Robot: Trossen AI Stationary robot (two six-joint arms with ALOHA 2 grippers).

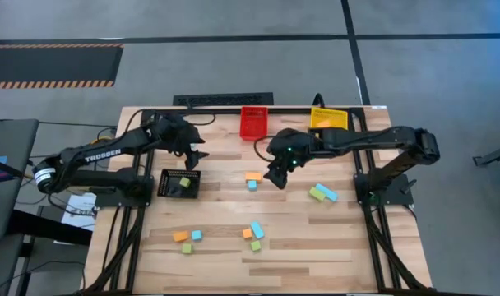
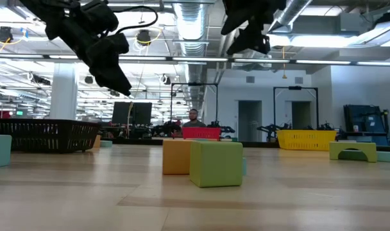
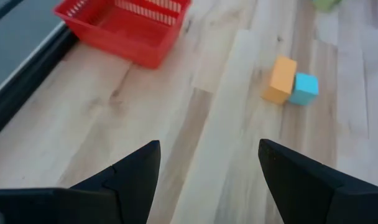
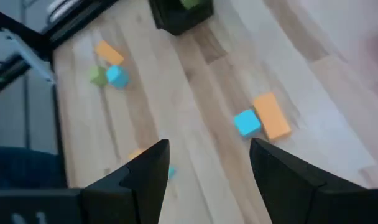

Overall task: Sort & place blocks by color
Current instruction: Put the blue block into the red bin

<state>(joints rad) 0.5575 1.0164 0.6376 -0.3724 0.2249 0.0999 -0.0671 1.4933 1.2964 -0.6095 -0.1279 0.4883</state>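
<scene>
Sorting barely begun: one green block (image 1: 184, 183) in black bin (image 1: 164, 187), red bin (image 1: 252, 123) empty; dozen-odd blocks (image 1: 252, 233) loose from table centre to 6 o'clock; right gripper (image 1: 276, 178) spread, empty, above orange bar (image 1: 252, 175); left gripper (image 1: 198, 154) spread at 10 o'clock

Red bin (image 3: 124, 28) cut off

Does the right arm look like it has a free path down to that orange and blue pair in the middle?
Probably yes. The right gripper hangs open just beside the orange block and blue block, with only bare table around them.
</scene>
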